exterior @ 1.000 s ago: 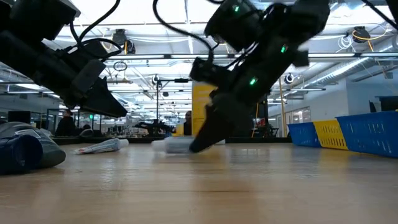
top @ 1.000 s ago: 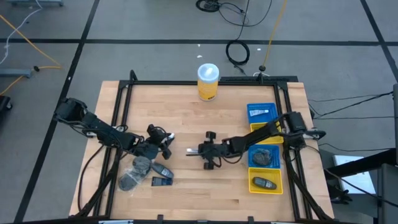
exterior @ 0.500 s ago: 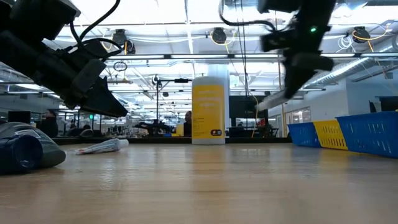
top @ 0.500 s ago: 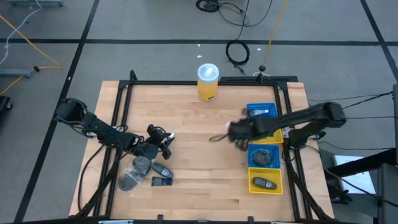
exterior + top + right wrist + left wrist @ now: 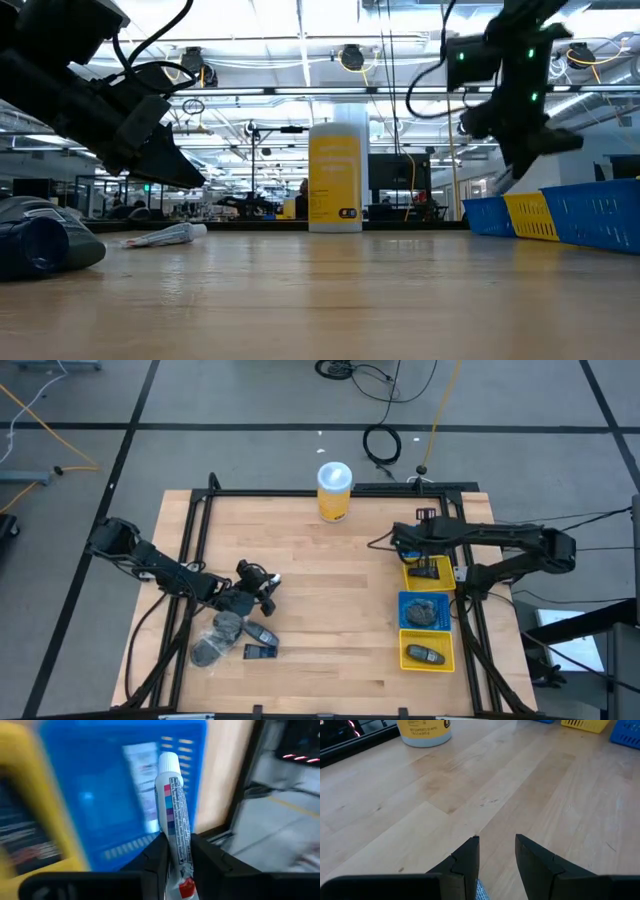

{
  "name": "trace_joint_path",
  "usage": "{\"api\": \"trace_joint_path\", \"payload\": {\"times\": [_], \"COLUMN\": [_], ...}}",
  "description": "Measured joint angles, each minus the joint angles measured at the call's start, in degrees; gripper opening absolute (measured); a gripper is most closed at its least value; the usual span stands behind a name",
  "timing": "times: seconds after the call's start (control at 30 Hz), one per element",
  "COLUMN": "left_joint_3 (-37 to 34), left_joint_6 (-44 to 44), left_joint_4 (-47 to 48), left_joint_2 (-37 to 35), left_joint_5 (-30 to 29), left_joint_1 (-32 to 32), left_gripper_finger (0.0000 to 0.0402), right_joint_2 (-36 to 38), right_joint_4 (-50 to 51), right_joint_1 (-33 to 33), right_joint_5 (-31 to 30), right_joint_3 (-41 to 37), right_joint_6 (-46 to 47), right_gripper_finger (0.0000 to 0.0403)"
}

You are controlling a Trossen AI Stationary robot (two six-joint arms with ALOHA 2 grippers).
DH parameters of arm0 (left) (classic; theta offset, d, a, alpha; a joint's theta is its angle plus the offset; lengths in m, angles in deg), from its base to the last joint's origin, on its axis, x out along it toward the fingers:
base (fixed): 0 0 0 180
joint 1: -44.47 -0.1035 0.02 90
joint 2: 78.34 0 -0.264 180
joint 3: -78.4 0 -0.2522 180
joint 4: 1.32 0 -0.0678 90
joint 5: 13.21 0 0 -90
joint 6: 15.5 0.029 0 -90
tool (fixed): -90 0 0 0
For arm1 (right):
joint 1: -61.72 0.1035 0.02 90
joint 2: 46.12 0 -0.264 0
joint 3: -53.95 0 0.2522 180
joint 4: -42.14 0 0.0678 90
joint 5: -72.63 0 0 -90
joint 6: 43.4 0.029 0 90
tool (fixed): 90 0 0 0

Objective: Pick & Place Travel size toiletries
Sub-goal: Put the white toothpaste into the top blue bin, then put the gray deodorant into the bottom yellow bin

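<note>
Right gripper [image 5: 175, 851] above the far blue plastic bin [image 5: 420, 538] at the wooden surface [image 5: 320, 580] edge; fingers clamped on a small white tube with coloured marks [image 5: 173, 807]. Another tube lies in that bin. Yellow bin [image 5: 428, 572], blue bin with grey jar, yellow bin with dark oblong piece follow nearer.

Left gripper [image 5: 495, 851] low beside the pile of grey and dark toiletries [image 5: 230, 635]; fingers slightly apart, holding nothing visible. Tall yellow canister [image 5: 334, 492] stands at far edge, clear of both arms.

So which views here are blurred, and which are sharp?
Right wrist view: the bins behind are motion-smeared, while the tube in the right pincer stays crisp. Low view: the right arm is slightly blurred. Left wrist view: the wood grain is sharp.
</note>
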Motion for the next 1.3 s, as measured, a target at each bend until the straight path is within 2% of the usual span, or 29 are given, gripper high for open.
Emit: {"api": "trace_joint_path", "payload": {"times": [0.17,0.27,0.47,0.63,0.73,0.97,1.07,1.23,1.3], "left_joint_3": [0.00,0.00,0.00,0.00,0.00,0.00,0.00,0.00,0.00], "left_joint_6": [0.08,0.11,0.04,0.04,0.05,-0.09,0.06,0.26,0.28], "left_joint_4": [0.00,0.00,0.00,0.00,-0.05,-0.38,-1.23,-1.55,-1.55], "left_joint_2": [0.00,0.00,0.00,0.00,0.02,0.00,0.02,0.02,0.02], "left_joint_5": [-0.04,-0.09,-0.11,-0.10,-0.38,-0.57,-0.57,-0.55,-0.55], "left_joint_1": [0.00,0.00,0.00,0.00,0.00,-0.76,-0.92,-0.92,-0.92], "left_gripper_finger": [0.0122,0.0122,0.0122,0.0122,0.0122,0.0122,0.0122,0.0122,0.0122], "right_joint_2": [-0.05,-0.02,1.21,3.65,6.04,12.35,14.62,14.83,12.81], "right_joint_4": [-9.91,-9.80,-4.71,-3.13,-5.12,-15.50,-22.06,-34.93,-42.96], "right_joint_1": [-2.33,-2.33,-2.33,-2.09,-1.18,4.73,8.58,16.00,20.74], "right_joint_5": [-0.12,0.24,0.07,-7.69,-10.48,-9.60,-2.89,19.03,24.78], "right_joint_3": [-4.19,-4.35,-4.40,-4.40,-4.40,-4.40,-4.40,-4.48,-6.08], "right_joint_6": [-9.33,-9.96,-6.30,-1.01,1.86,9.08,12.71,22.44,22.92], "right_gripper_finger": [0.0080,0.0099,0.0158,0.0194,0.0203,0.0196,0.0192,0.0192,0.0190]}}
